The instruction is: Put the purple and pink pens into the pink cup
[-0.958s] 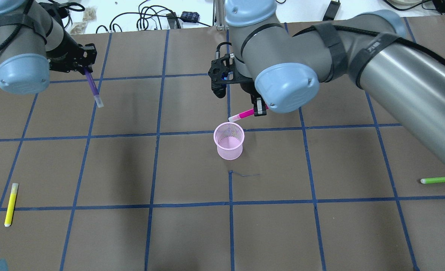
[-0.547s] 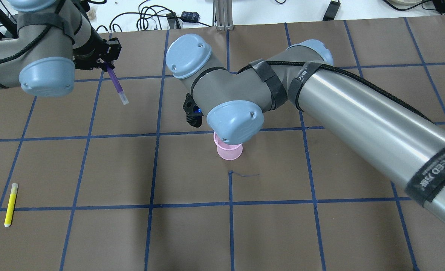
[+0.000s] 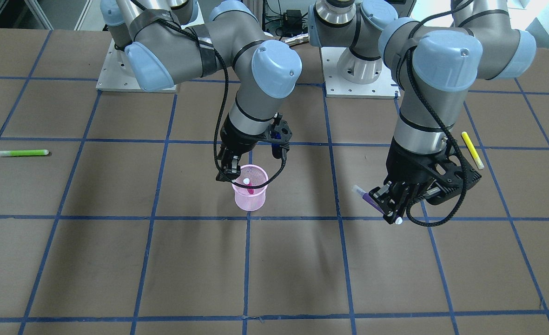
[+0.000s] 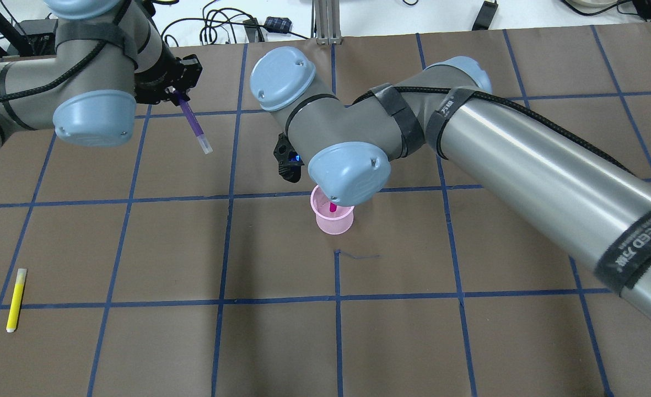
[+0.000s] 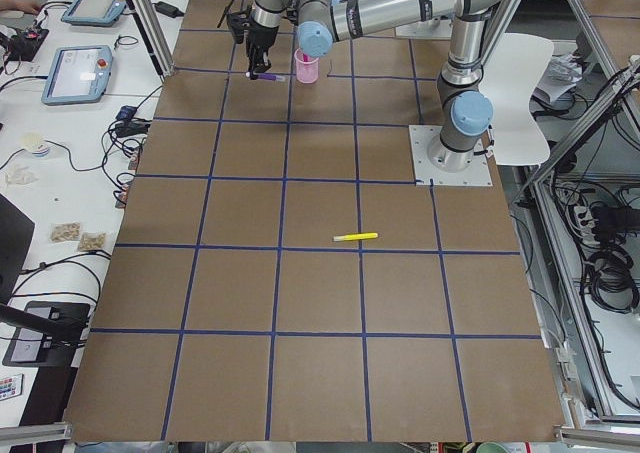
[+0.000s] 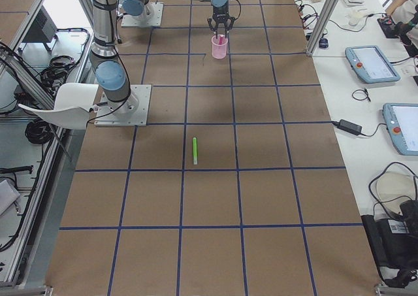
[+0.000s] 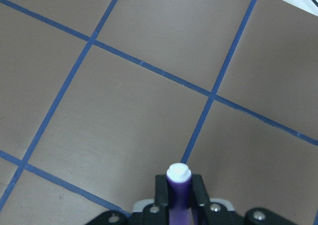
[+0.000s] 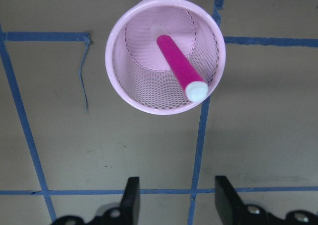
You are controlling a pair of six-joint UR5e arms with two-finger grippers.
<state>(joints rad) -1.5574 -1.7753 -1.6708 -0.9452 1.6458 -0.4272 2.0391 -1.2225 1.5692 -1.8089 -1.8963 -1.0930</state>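
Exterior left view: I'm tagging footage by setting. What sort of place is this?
Most likely a robotics lab or test cell: a robot arm bolted to a table taped in a blue grid, teach pendants lying on the side bench, and loose cables beside the table.

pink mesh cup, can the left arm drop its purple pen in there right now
Probably not yet. The open right gripper hangs right over the pink mesh cup, with the pink pen inside, blocking a straight drop. The left gripper holds the purple pen off to the side.
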